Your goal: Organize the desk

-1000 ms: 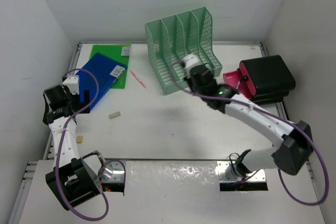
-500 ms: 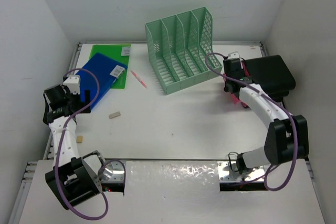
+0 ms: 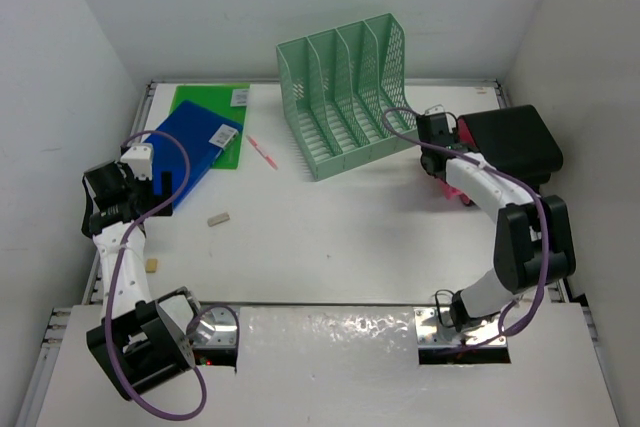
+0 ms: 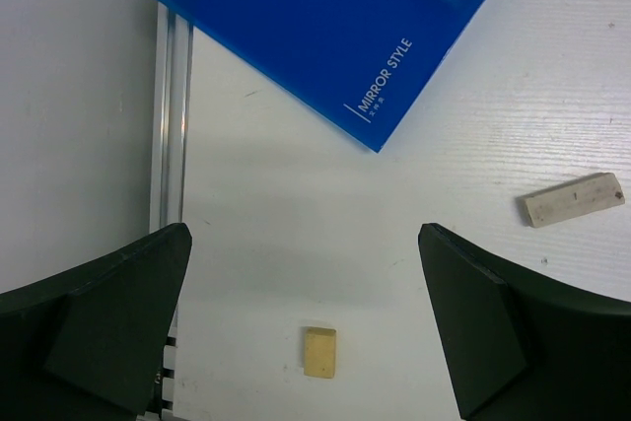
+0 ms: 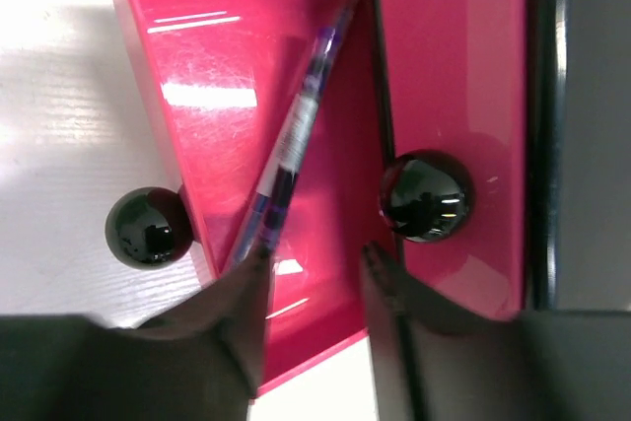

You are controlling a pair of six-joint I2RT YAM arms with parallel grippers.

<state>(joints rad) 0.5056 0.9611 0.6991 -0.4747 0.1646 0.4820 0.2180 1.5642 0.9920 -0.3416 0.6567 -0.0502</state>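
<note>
The white desk [image 3: 330, 237] holds a blue notebook [image 3: 190, 147] lying on a green folder [image 3: 215, 107], a pink pen [image 3: 262, 151], a beige block [image 3: 218, 218] and a small yellow eraser [image 3: 151, 266]. My left gripper [image 3: 160, 183] is open and empty above the desk's left edge; in its wrist view the gripper [image 4: 305, 244] frames the yellow eraser [image 4: 319, 352]. My right gripper [image 3: 437, 133] hovers open over the pink tray [image 5: 197, 76] of a black-and-pink organizer [image 3: 510, 147]. A purple pen [image 5: 296, 145] lies in that tray, by the gripper's [image 5: 314, 261] left fingertip.
A mint-green mesh file rack [image 3: 345, 92] stands at the back centre, just left of my right gripper. The silver rail [image 4: 168, 125] runs along the desk's left edge. Two glossy black knobs [image 5: 148, 229] [image 5: 424, 194] sit on the organizer.
My right arm swung from the file rack over to the pink tray at the right. The left arm has not moved.
</note>
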